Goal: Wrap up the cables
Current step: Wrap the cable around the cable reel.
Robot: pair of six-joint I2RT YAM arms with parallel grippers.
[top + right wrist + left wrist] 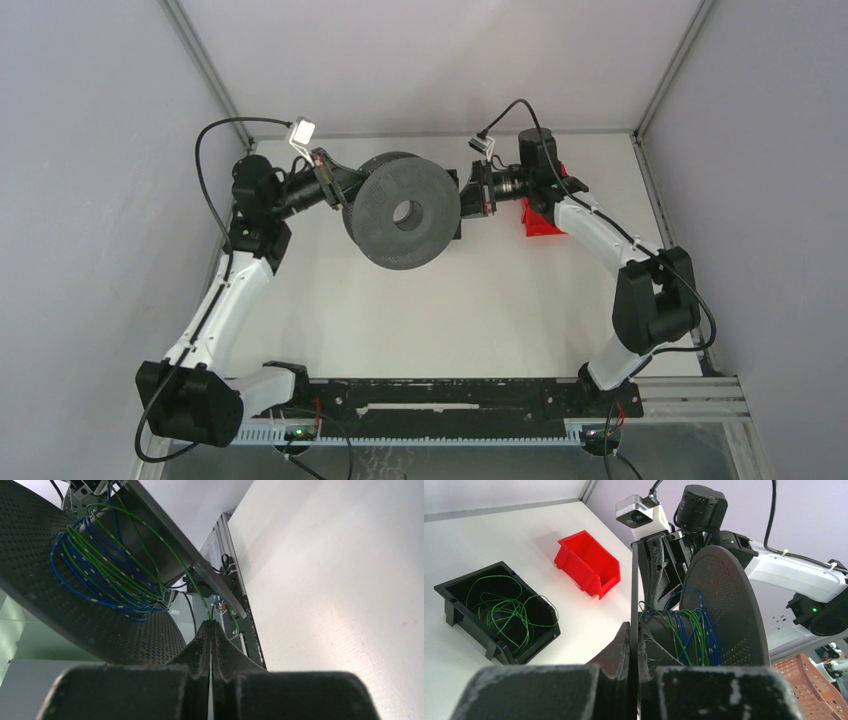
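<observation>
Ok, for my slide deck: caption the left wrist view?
Left gripper clamps the spool wound with green and blue cables; loose green cable lies in the black bin.

Green, blue cables (pixel 694 635); grey perforated spool (pixel 380 225).

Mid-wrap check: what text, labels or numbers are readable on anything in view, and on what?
None readable in any view. The grey spool, red bin and black tray show no print; any marking on the right wrist camera is too small to read.
</observation>
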